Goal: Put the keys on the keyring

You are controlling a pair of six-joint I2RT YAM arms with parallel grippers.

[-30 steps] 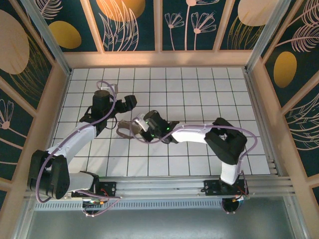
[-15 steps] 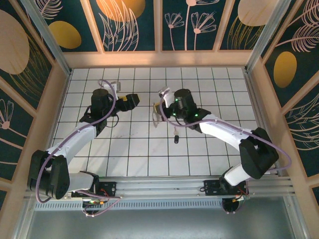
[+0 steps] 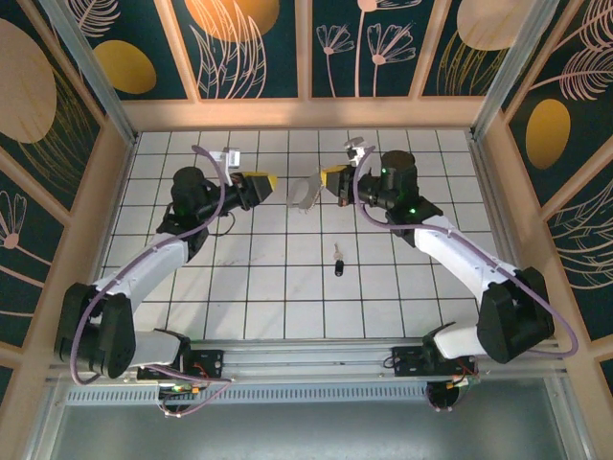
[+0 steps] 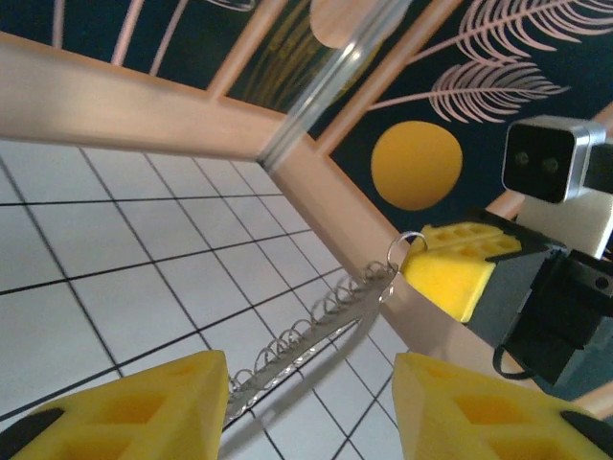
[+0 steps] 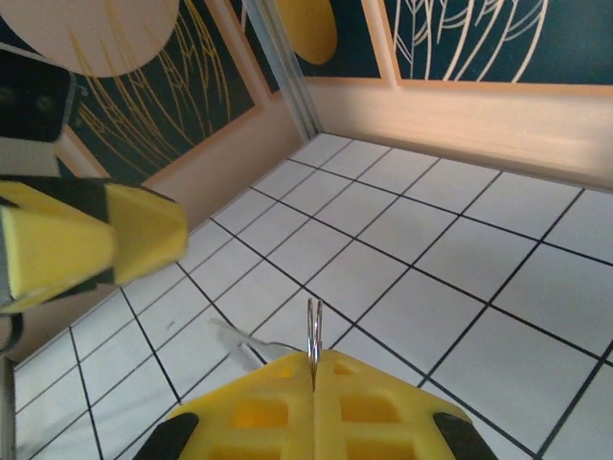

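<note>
Right wrist, right end effector (image 5: 314, 372) pinching keyring (image 5: 313, 328)

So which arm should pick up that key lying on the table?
Probably left: the left gripper is open and empty, while the right gripper is shut on the keyring. The key lies between the arms.

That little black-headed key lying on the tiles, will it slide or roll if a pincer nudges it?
Probably slides rather than rolls: the key lies flat on the tiled table. Likely light and stiff, being slim metal. Pinching it may be fiddly, as it sits so low.
</note>
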